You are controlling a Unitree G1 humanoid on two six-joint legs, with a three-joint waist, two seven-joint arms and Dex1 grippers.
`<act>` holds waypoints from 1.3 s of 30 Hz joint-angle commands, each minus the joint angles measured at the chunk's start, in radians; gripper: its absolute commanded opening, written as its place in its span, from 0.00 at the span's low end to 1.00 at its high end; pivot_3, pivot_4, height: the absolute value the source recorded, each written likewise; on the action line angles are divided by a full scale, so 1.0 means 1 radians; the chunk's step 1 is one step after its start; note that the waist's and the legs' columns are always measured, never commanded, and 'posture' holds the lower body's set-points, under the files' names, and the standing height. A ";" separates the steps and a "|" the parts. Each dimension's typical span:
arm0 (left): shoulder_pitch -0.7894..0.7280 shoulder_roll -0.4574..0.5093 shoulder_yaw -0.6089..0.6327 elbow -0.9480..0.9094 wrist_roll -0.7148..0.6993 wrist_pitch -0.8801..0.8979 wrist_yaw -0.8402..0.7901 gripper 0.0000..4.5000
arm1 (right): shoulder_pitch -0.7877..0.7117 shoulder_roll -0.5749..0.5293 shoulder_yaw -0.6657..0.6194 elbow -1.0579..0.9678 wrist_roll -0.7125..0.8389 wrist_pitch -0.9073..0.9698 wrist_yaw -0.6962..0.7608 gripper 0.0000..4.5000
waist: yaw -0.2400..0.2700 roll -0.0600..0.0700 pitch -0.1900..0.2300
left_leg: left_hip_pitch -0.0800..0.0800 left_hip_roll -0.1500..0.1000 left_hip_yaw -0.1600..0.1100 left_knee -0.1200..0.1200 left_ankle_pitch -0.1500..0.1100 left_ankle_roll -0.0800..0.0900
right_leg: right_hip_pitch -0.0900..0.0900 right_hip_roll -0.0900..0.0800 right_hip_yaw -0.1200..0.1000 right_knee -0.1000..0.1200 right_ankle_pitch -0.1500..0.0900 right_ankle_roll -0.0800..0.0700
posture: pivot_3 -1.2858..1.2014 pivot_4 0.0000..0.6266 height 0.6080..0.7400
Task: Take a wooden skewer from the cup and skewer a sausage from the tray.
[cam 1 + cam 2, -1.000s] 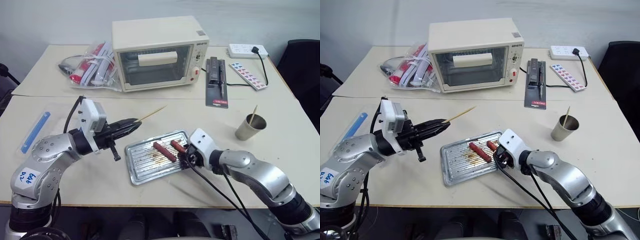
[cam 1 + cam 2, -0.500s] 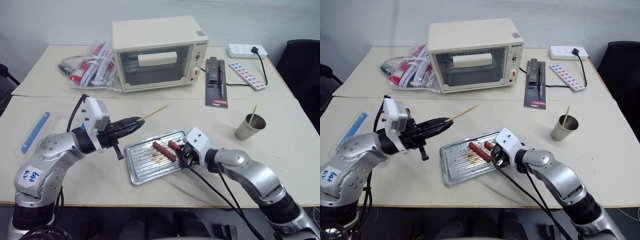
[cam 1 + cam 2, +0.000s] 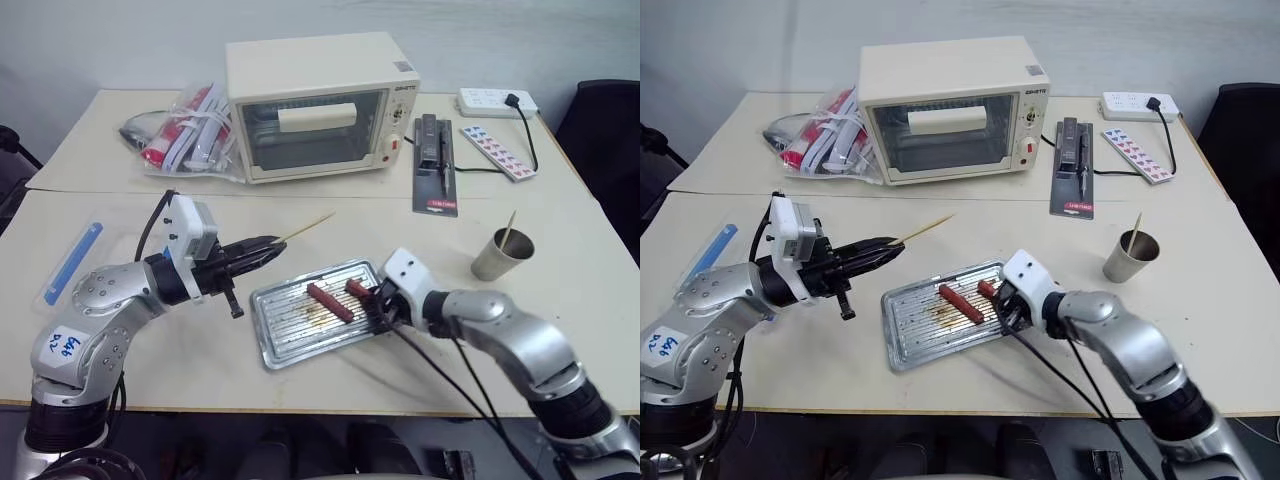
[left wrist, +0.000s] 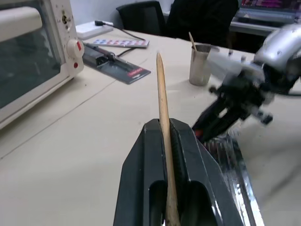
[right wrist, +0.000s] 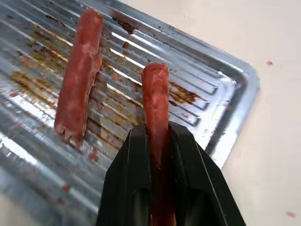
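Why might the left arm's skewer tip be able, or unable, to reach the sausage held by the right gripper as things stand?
Probably able: the wooden skewer in the left gripper points across bare table, not at the sausage clamped in the right gripper over the tray, but nothing lies between them.

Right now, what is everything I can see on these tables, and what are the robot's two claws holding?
toaster oven: one, cream, back table, centre.
plastic bag: one, clear with red and white contents, left of the oven.
black packaged tool: one, right of the oven.
power strip: one, white, far right corner.
paint palette: one, white with coloured wells, beside the strip.
blue-strip bag: one, clear, front table's left edge.
cup: one, grey-beige, front right, a stick standing in it.
tray: one, silver, front centre.
sausage on tray: one, reddish-brown.
sausage: one, reddish-brown, gripped over the tray's right end.
wooden skewer: one, pale tan, tip pointing to the right.
left gripper: black, shut on the skewer.
right gripper: black, shut on the sausage.
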 commanded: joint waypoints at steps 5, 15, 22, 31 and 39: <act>-0.047 0.132 -0.042 0.072 0.005 -0.055 -0.249 0.00 | -0.149 -0.250 -0.112 -0.026 0.224 0.042 0.415 0.05 | 0.000 0.000 0.000 | 0.000 0.000 0.000 -0.003 0.000 0.000 | 0.000 0.000 0.000 -0.003 0.000 0.000 | 0.52 0.24 1.00; -0.119 0.190 -0.111 0.058 -0.034 -0.028 -0.435 0.00 | -0.232 -0.336 -0.124 -0.021 0.327 0.083 0.570 0.05 | 0.001 0.000 0.001 | 0.000 0.001 0.000 -0.010 0.000 0.000 | 0.000 -0.001 0.000 -0.008 0.000 0.000 | 0.52 0.24 1.00; -0.183 0.174 -0.142 0.079 -0.020 -0.029 -0.462 0.00 | -0.239 -0.331 -0.135 -0.044 0.358 0.113 0.550 0.05 | 0.001 0.000 0.001 | 0.000 0.000 0.000 -0.009 0.000 0.000 | 0.000 -0.001 0.000 -0.008 0.000 0.000 | 0.52 0.24 1.00; -0.190 0.168 -0.154 0.076 -0.002 -0.043 -0.469 0.00 | -0.269 -0.302 -0.150 -0.062 0.416 0.164 0.496 0.05 | 0.002 0.000 0.001 | 0.000 0.000 0.000 -0.009 0.000 0.000 | -0.001 -0.001 0.000 -0.007 0.000 0.000 | 0.52 0.24 1.00; -0.204 0.150 -0.156 0.070 0.002 -0.046 -0.450 0.00 | -0.276 -0.302 -0.154 -0.085 0.460 0.171 0.475 0.05 | 0.001 0.000 0.001 | 0.000 0.000 0.000 -0.009 0.000 0.000 | -0.001 -0.001 0.000 -0.007 0.000 0.000 | 0.52 0.24 1.00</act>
